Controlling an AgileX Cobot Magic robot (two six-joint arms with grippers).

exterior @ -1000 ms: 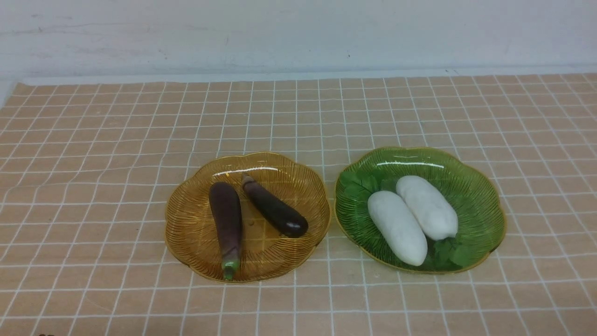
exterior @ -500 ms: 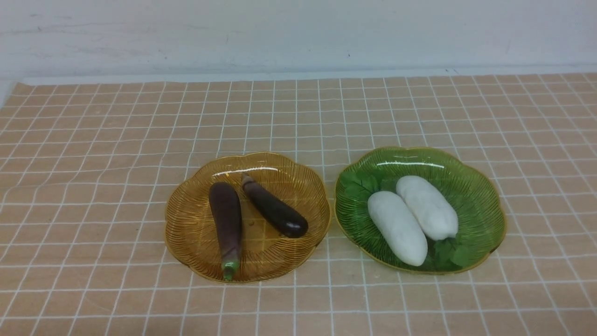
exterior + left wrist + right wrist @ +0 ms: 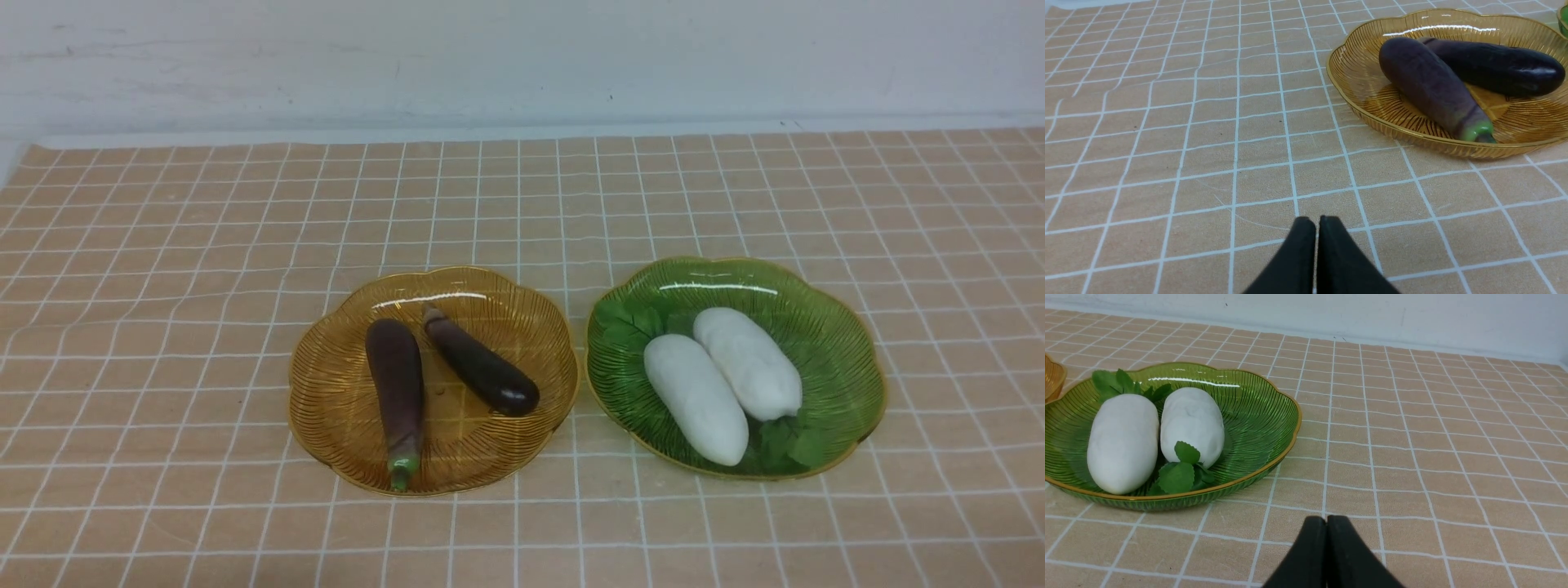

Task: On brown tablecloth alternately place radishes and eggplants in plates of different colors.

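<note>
On the brown tablecloth [image 3: 163,286], left of centre in the front view, the amber plate [image 3: 335,408] holds both eggplants [image 3: 396,388]. Just right of it, the green plate [image 3: 841,351] holds both radishes [image 3: 694,400]. Left gripper [image 3: 1317,222] and right gripper [image 3: 1326,522] have jaws pressed together, empty, over bare cloth.

Tan white-gridded tablecloth [image 3: 522,204] — amber plate [image 3: 326,408], green plate [image 3: 849,359].

plates [image 3: 326,408] glossy ridged translucent; eggplants [image 3: 396,384] shiny; radishes [image 3: 694,400] matt; brown tablecloth [image 3: 163,286] woven, wrinkled.
</note>
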